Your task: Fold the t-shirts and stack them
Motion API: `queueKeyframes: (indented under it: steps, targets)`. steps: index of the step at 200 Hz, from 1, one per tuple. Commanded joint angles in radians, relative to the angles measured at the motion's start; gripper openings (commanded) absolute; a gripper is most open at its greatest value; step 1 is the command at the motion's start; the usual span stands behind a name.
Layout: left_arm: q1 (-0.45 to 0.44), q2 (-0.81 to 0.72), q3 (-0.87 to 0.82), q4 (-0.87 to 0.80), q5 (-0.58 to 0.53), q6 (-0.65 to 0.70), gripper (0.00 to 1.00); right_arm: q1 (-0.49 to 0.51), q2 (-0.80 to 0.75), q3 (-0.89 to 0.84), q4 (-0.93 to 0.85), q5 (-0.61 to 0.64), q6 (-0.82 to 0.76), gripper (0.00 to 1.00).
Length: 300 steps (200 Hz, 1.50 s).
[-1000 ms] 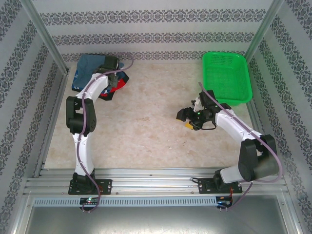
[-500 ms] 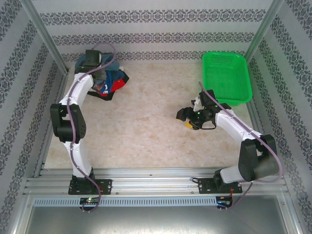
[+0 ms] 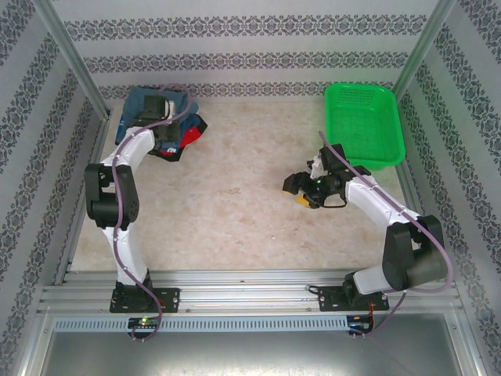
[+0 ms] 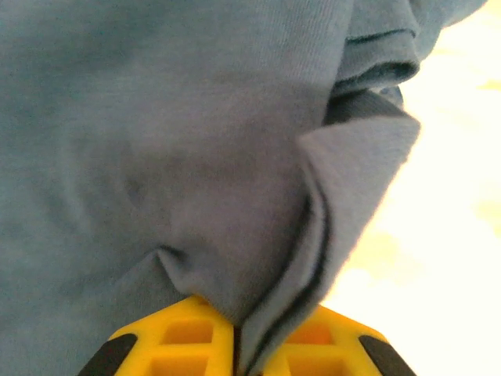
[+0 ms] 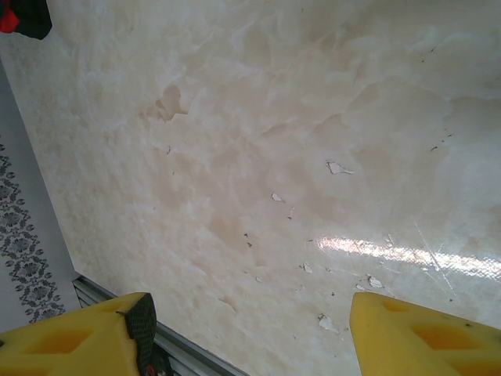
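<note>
A pile of t-shirts lies at the table's far left corner, a slate-blue t-shirt on top and red and black ones showing at its right edge. My left gripper sits over this pile. In the left wrist view the left gripper is shut on a fold of the slate-blue t-shirt, pinched between the yellow fingers. My right gripper hovers over bare table right of the middle. The right gripper is open with nothing between its fingers.
A green mesh basket stands at the far right of the marble-patterned table. Patterned walls and metal posts close in the table's sides and back. A metal rail runs along the near edge by the arm bases.
The left arm swung its elbow leftward and its gripper shifted over the pile. The slate-blue shirt bunched up half a second ago and now lies spread wider. The right arm stayed still.
</note>
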Motion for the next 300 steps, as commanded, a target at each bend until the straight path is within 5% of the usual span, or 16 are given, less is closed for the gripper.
queueKeyframes:
  steps: [1, 18, 34, 71, 122, 134, 174, 212, 238, 268, 300]
  targets:
    - [-0.014, 0.028, -0.027, 0.078, 0.071, -0.061, 0.13, -0.005, -0.002, 0.018, -0.003, -0.010, 0.005, 0.68]
    - [-0.016, 0.036, -0.042, 0.104, 0.091, -0.078, 0.18, -0.004, -0.007, 0.017, -0.004, -0.007, 0.007, 0.68]
    - [-0.016, 0.043, -0.042, 0.123, 0.189, -0.069, 0.41, -0.001, -0.012, 0.013, -0.006, -0.004, 0.008, 0.68]
    - [-0.020, 0.054, 0.019, 0.029, 0.330, 0.003, 0.61, 0.000, -0.019, 0.012, -0.006, 0.004, 0.016, 0.68]
    - [0.024, -0.156, -0.019, 0.079, 0.421, -0.057, 0.83, 0.000, -0.044, 0.015, -0.017, 0.015, 0.017, 0.68]
    - [0.039, -0.175, -0.006, 0.104, 0.433, -0.108, 0.97, 0.000, -0.053, 0.015, -0.021, 0.018, 0.017, 0.69]
    - [0.086, -0.153, 0.074, 0.132, 0.395, -0.254, 1.00, -0.001, -0.092, 0.030, -0.046, 0.035, -0.001, 0.73]
    - [0.149, -0.290, -0.054, 0.310, 0.405, -0.395, 1.00, -0.005, -0.224, 0.050, -0.089, 0.120, -0.064, 0.93]
    - [0.217, -0.483, -0.253, 0.417, 0.401, -0.414, 1.00, -0.039, -0.394, 0.013, -0.108, 0.260, -0.123, 0.98]
    - [0.244, -0.678, -0.458, 0.335, 0.266, -0.289, 1.00, -0.132, -0.599, -0.149, -0.080, 0.517, -0.210, 0.98]
    - [0.241, -0.856, -0.847, 0.488, 0.110, -0.276, 1.00, -0.173, -0.795, -0.432, 0.199, 0.786, -0.394, 0.98]
